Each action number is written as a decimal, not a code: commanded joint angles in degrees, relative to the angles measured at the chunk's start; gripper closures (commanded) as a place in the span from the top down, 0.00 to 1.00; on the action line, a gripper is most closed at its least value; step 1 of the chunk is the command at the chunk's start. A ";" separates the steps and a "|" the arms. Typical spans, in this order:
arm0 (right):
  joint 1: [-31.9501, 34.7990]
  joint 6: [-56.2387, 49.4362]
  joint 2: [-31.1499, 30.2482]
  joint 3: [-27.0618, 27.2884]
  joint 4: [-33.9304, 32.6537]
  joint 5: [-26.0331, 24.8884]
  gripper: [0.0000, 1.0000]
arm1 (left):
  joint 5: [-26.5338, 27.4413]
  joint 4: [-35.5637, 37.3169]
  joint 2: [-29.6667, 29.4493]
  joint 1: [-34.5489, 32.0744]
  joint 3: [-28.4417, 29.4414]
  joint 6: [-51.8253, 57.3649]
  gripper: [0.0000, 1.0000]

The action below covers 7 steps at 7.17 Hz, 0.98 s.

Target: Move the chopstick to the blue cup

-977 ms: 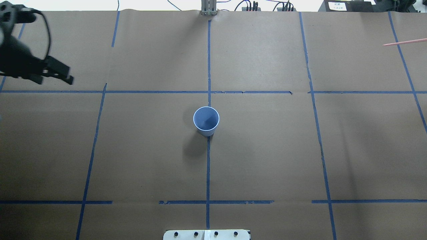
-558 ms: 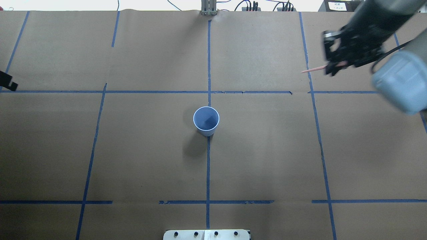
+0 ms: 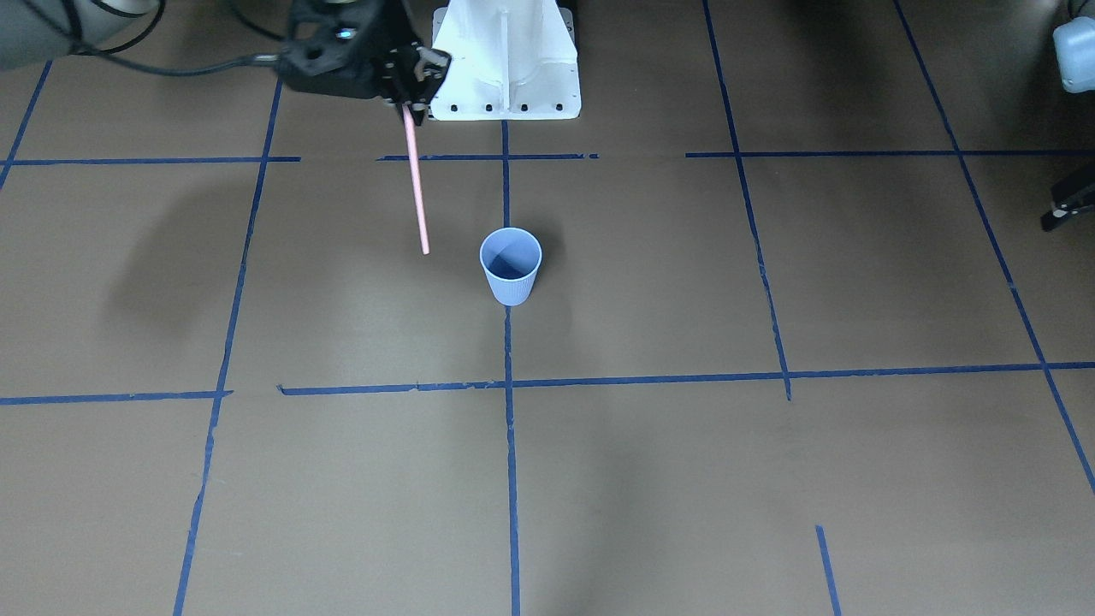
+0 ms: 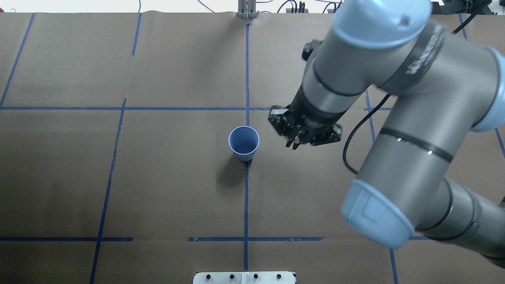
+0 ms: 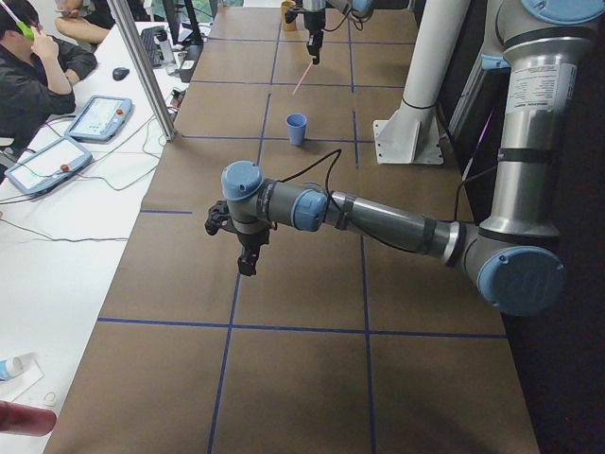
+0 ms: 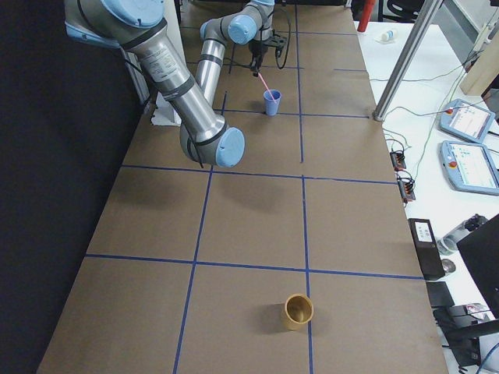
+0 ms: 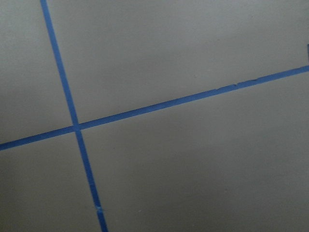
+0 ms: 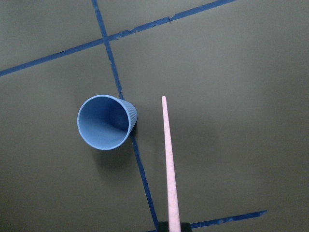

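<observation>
Grips the chopstick (image 3: 416, 184) by its top end in the closed right jaws. Hangs steeply down, tip seemingly off the worktop (image 3: 684, 479), just beside the blue cup (image 3: 511, 265) on the right-arm side. Cannot tell how the far left jaws stand.

You're getting open taped paper all round the blue cup (image 4: 244, 141), mouth facing up and uncovered. The chopstick (image 8: 169, 159) is hanging just beside it, tip apart from the rim. The left gripper (image 5: 247, 267) is hovering well off leftward, and a brown cup (image 6: 297, 311) is sitting way down the right end.
</observation>
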 commanded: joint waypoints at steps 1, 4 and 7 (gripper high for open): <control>-4.38 1.21 2.67 -2.27 0.91 -3.05 0.00 | -0.39 -0.13 -0.03 -0.79 1.87 1.49 1.00; -4.48 1.29 7.16 -9.22 4.87 -3.24 0.00 | -0.39 -0.13 -0.12 -0.79 1.87 1.49 1.00; -5.61 1.21 7.87 -13.61 6.19 -3.33 0.01 | -0.39 -0.04 -0.21 -0.79 1.87 1.49 1.00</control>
